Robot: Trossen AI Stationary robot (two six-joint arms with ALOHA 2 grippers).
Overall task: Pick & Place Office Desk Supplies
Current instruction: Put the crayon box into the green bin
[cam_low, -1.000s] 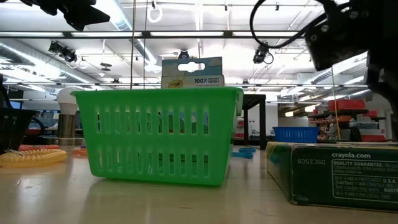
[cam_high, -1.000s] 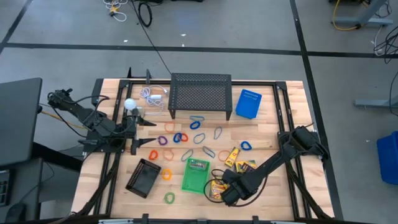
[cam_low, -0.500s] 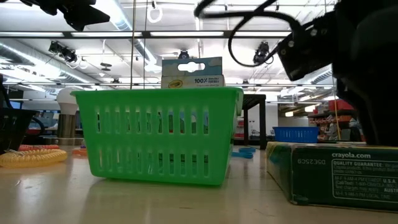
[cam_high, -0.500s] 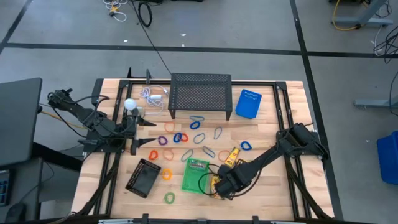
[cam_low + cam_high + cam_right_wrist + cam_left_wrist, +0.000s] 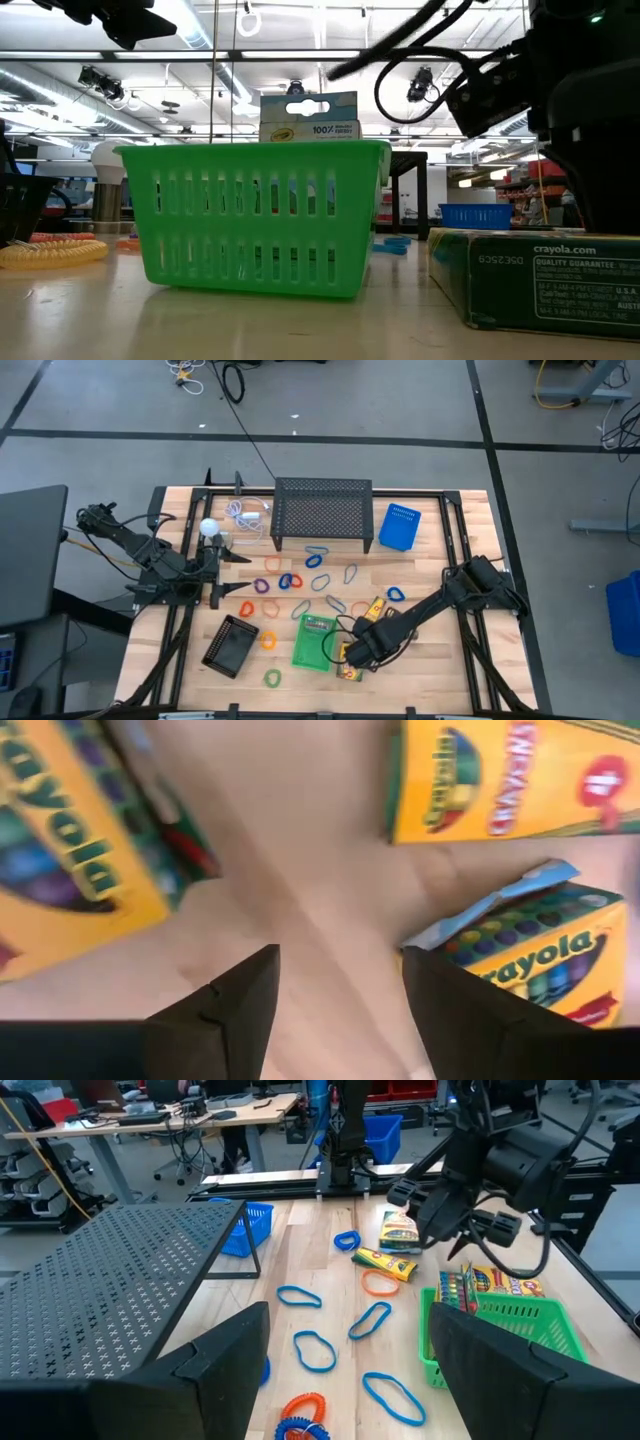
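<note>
Right gripper (image 5: 338, 1010) over crayon boxes, jaws apart, empty.
Bare wood between fingers; crayon box (image 5: 70, 860) one side, crayon box (image 5: 545, 955) other side.

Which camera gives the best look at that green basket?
The low view: the green basket fills it, slats clear. The high view shows it small from above, the left wrist view partly behind a finger, the right wrist view nothing.

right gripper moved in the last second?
Yes. In the high view the right gripper has shifted away from the table's near edge and toward the green basket, and now hangs beside the basket's right wall, over the crayon boxes.
</note>
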